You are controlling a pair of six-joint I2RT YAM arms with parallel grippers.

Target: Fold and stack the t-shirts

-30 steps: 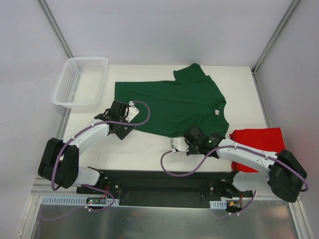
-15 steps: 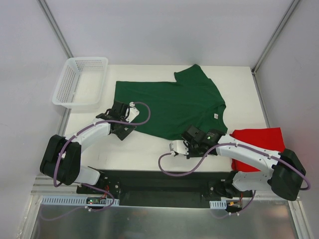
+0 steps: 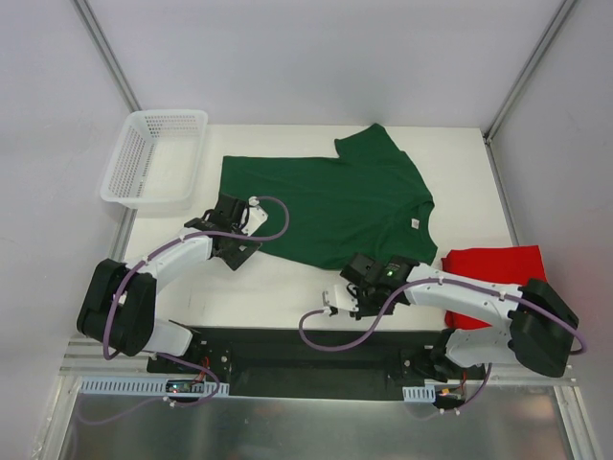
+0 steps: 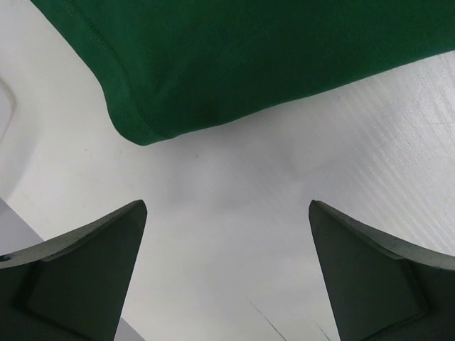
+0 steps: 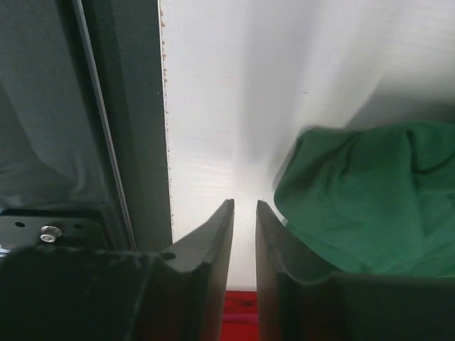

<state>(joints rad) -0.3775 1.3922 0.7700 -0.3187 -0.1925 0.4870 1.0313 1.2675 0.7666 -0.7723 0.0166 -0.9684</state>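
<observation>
One t-shirt [image 3: 330, 206] mid table [image 3: 460, 163], basket [image 3: 124, 168] far left, other t-shirt [image 3: 498, 268] near right.

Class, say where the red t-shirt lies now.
Top view: the red t-shirt lies at the table's right edge, beside the green t-shirt, partly under the right arm.

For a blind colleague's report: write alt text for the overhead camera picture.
A dark green t-shirt lies spread on a white table, a red t-shirt at its right edge, a white mesh basket at the far left. The left gripper and right gripper sit by the green shirt's near hem.
</observation>
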